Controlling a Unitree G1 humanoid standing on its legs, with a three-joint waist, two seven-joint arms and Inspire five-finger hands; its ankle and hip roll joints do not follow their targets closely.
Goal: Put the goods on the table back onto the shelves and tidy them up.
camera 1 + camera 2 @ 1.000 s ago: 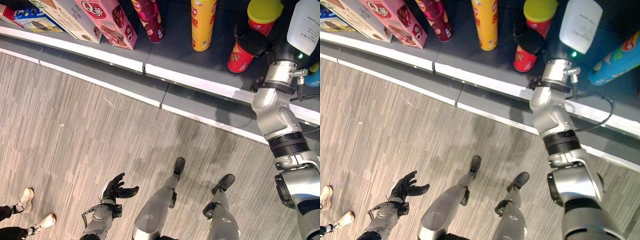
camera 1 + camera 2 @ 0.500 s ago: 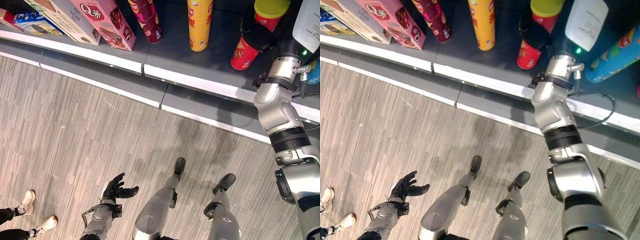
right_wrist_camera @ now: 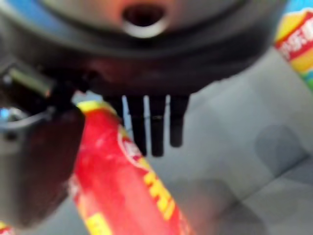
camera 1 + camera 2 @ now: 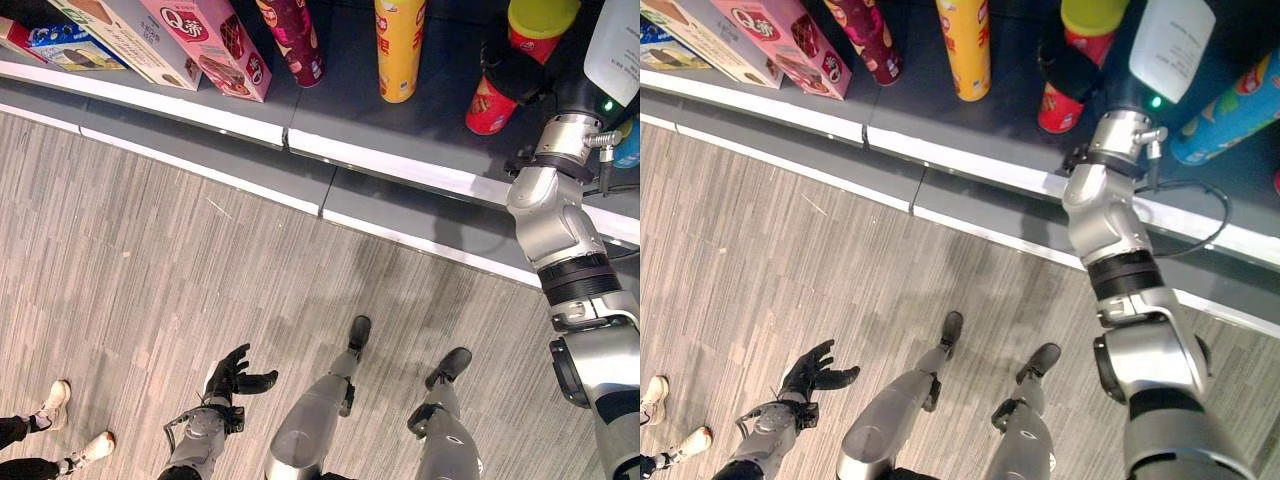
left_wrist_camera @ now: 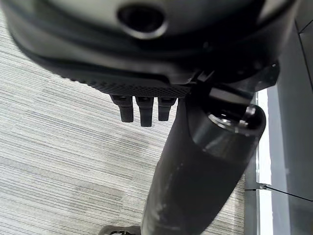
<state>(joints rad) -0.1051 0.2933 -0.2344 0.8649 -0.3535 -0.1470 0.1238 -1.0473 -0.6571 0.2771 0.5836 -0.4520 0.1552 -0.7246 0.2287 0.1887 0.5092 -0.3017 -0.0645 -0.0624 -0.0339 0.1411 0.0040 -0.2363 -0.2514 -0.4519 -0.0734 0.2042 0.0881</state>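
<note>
Right robot hand (image 4: 1072, 72) reaches onto the dark shelf (image 4: 420, 120) and rests against a red can with a yellow lid (image 4: 492, 102). In the right wrist view the fingers (image 3: 156, 125) hang straight beside the red can (image 3: 122, 186), with the thumb on its other side; whether the hand is clamped on the can cannot be told. The can stands tilted on the shelf. A yellow can (image 4: 402, 45) stands further along the shelf from the red can, then a dark red can (image 4: 292, 38), then a pink box (image 4: 210, 42) and a beige box (image 4: 125, 38). A white bottle (image 4: 615, 50) and a blue can (image 4: 1230, 105) stand on the red can's other side. Left robot hand (image 4: 232, 378) hangs low over the grey floor (image 4: 150, 260), well apart from the shelf, fingers relaxed and apart, holding nothing. A person's shoes (image 4: 55, 400) show on the floor near it.
</note>
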